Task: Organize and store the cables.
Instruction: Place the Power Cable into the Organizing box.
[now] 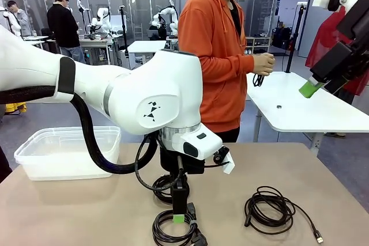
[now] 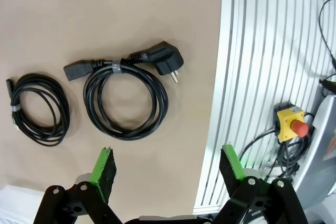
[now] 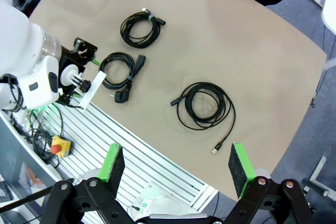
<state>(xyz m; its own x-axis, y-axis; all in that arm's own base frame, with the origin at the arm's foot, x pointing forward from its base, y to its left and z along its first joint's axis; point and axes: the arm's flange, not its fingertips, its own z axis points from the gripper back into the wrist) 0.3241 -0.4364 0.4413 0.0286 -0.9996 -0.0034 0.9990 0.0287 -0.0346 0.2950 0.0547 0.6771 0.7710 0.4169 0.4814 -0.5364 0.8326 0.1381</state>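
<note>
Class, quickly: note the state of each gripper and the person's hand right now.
Left gripper: open, empty.
Right gripper: open, empty.
Person's hand: holding a black cable.

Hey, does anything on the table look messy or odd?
The unbanded cable coil on the robot's right is loosely wound, its connector end trailing out. The power cord coil and small coil are banded.

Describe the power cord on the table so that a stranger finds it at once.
On the tan table, look at the robot's edge, under the left gripper. The power cord lies there, a banded black coil. Unlike the small coil and the loose USB coil, it is thick and has a two-pin plug.
</note>
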